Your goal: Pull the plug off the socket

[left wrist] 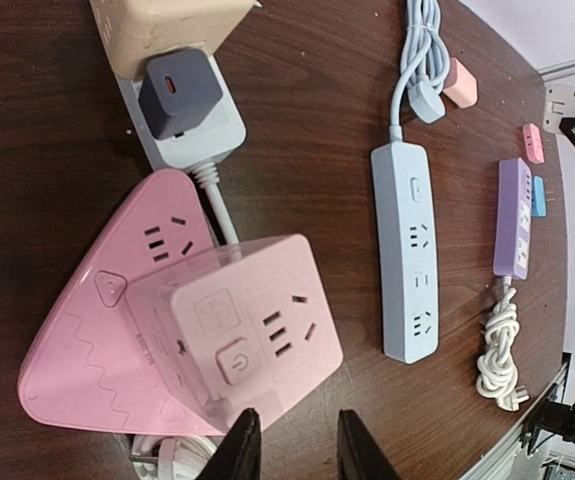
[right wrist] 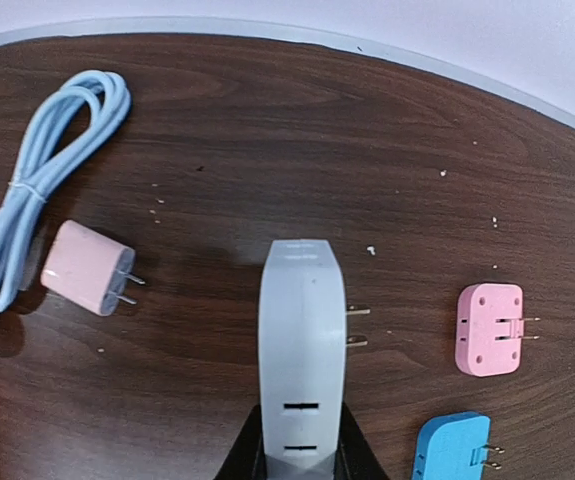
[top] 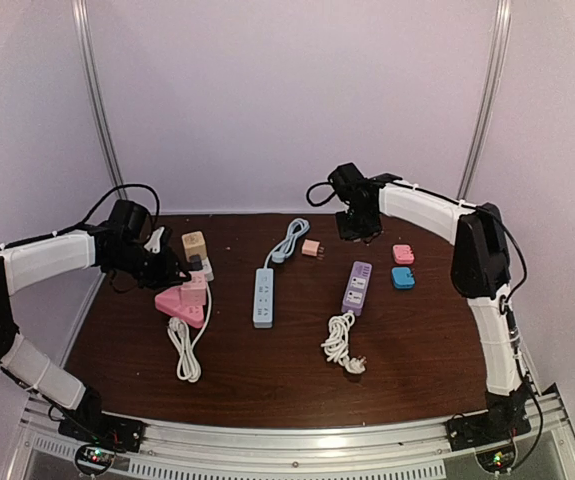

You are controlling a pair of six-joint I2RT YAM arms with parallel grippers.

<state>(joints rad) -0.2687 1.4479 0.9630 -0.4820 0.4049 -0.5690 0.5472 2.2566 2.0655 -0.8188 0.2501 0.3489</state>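
Only from right wrist: prongs (right wrist: pixel 358 312) on grey plug (right wrist: pixel 302 320) in right pincer (right wrist: pixel 302 452).

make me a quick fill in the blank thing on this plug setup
The right gripper holds a white adapter showing ___ prongs.
The triangular power strip and the cube socket on it are both ___.
In the top view, the purple power strip lies ___ of the blue power strip.
Missing: two; pink; right.
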